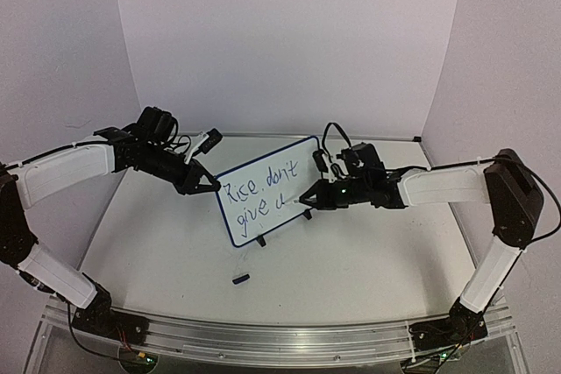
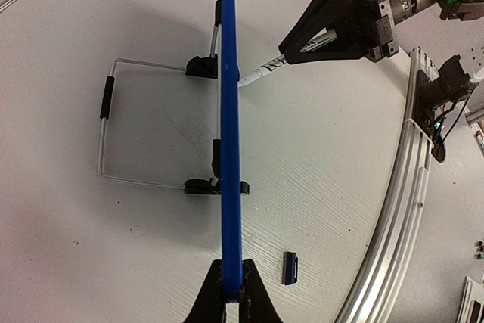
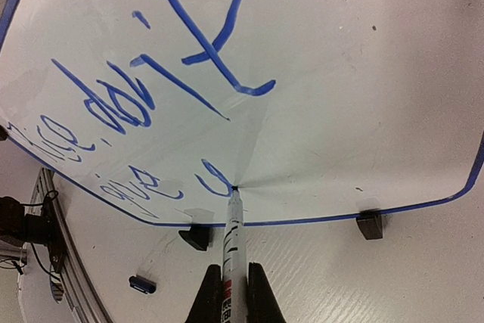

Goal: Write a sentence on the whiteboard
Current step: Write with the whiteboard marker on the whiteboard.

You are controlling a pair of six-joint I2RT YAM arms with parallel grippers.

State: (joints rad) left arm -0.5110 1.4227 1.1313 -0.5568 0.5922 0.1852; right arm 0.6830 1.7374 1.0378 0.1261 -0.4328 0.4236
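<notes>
Marker tip on whiteboard, second line part-written.
Right gripper (image 3: pixel 231 281) fingers pinch the marker (image 3: pixel 233 236), its tip touching the whiteboard (image 3: pixel 363 111) just ahead of them, at the last stroke of the sentence (image 1: pixel 261 194). Left gripper (image 2: pixel 231 293) fingers clamp the board's blue edge, and the board stands upright on its clip feet (image 3: pixel 370 224). Likely risk: too hard a push from the marker could tilt or slide the board against that single edge grip, smearing letters, or drive the marker back through the fingers.
</notes>
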